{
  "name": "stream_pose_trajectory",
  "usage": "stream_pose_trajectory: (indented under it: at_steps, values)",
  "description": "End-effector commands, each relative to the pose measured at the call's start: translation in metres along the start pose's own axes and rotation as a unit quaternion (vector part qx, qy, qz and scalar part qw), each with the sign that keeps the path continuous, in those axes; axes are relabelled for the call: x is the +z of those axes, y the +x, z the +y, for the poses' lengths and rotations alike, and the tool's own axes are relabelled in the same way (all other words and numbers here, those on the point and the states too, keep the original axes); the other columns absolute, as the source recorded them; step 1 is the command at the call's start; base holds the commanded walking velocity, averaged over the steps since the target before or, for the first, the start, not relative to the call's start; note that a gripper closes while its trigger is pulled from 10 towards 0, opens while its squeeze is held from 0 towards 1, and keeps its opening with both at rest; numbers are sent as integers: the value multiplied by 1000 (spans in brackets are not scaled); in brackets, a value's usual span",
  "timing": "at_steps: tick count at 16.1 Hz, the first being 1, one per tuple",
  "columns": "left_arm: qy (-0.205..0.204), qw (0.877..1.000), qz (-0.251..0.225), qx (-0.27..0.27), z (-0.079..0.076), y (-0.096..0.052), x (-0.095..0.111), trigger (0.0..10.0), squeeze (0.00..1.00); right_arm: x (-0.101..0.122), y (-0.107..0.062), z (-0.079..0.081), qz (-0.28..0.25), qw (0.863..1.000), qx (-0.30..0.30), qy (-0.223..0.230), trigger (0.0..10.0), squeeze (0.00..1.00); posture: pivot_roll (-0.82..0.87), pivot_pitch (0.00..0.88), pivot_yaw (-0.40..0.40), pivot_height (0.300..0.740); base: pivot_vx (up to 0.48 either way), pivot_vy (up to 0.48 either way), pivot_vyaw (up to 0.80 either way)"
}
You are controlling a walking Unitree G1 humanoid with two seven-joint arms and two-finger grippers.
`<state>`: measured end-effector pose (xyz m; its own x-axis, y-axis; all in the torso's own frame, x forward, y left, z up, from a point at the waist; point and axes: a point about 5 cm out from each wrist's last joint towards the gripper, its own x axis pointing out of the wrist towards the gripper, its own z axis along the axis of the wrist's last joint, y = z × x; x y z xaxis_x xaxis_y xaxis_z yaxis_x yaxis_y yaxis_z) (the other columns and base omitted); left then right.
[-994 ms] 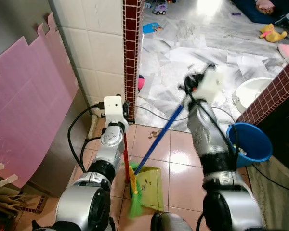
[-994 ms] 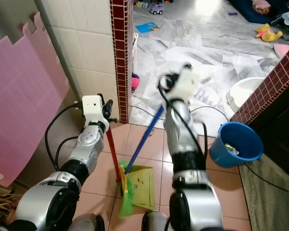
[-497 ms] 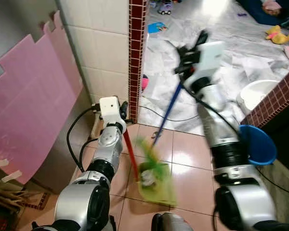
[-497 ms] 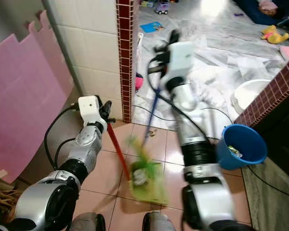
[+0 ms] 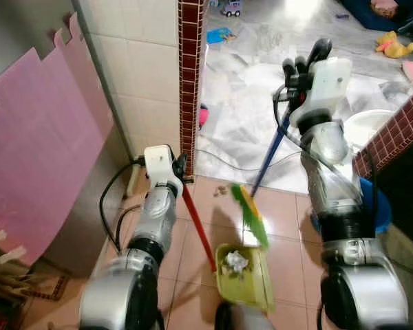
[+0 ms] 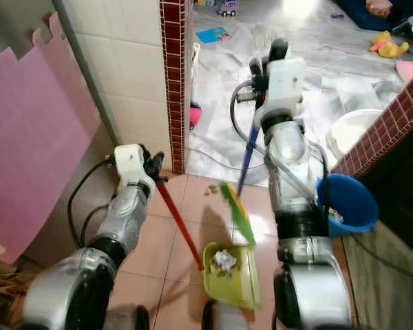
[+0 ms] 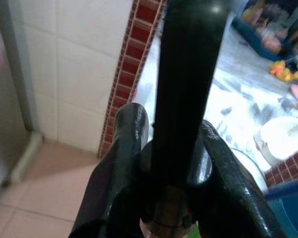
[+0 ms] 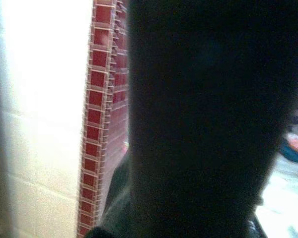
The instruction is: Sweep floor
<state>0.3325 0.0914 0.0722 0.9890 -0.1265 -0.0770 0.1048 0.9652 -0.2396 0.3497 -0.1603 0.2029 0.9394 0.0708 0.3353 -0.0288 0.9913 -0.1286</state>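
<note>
Item: green broom head (image 5: 250, 214), raised just above the floor at my 12 o'clock, on a blue handle (image 5: 270, 155) that slants up toward 1 o'clock.
Item: right end effector (image 5: 304, 63), fingers wrapped around the top of the blue handle.
Item: yellow-green dustpan (image 5: 246, 276), on the pink floor tiles (image 5: 289, 247) just nearer me than the broom head, crumpled white litter (image 5: 236, 261) already inside it.
Item: red dustpan handle (image 5: 197, 229), rising toward 11 o'clock.
Item: left end effector (image 7: 171, 163), fingers clamped around a dark shaft in the wrist view, which I judge to be that red handle.

Step in hand, as I judge it: draw debris into the pan. I would keep the pan's lip flat on the tile, lower the bristles beyond the small brown scraps (image 5: 222, 190) at 11 o'clock, and pull in short strokes.

Surroundings: blue bucket (image 6: 351, 201) at 2 o'clock, close to the right arm; black cable (image 5: 224, 159) across the threshold; tiled pillar (image 5: 188, 82) at 11 o'clock; pink foam panel (image 5: 41, 130) at 9 o'clock; toys on the marble floor beyond.
</note>
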Motion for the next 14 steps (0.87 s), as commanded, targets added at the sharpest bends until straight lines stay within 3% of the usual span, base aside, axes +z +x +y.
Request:
stream_pose_trajectory:
  at_steps: [1,3,4,5,6,7,12,14]
  values:
    - [36,996,-78,-8,10,-4,32,10000,0,-30,-24,-12,68,995,-53,-52,10000,0,-79,49,-11,740,0,0,0]
    - [40,995,-87,-5,18,-15,34,10000,0,-40,-32,-8,96,993,-73,-13,10000,0,-76,36,-3,740,0,0,0]
    - [37,995,-88,1,24,-21,34,10000,0,-37,-35,-3,77,995,-58,-14,10000,0,-74,33,-1,740,0,0,0]
    - [54,995,-87,3,28,-28,38,10000,0,-32,-36,3,55,997,-35,-45,10000,0,-62,18,-1,740,0,0,0]
    - [65,994,-92,1,28,-32,42,10000,0,-32,-36,3,56,997,-40,-37,10000,0,-56,14,-2,740,0,0,0]
    - [92,990,-104,-5,31,-32,48,10000,0,-35,-35,2,60,996,-46,-41,10000,0,-42,5,-8,740,0,0,-550]
    - [120,988,-99,-12,40,-38,56,10000,0,-43,-39,6,73,995,-54,-40,10000,0,-30,0,2,740,0,0,-800]
    - [123,988,-89,-18,37,-43,55,10000,0,-50,-47,3,96,993,-69,-31,10000,0,-33,0,3,740,0,0,-619]
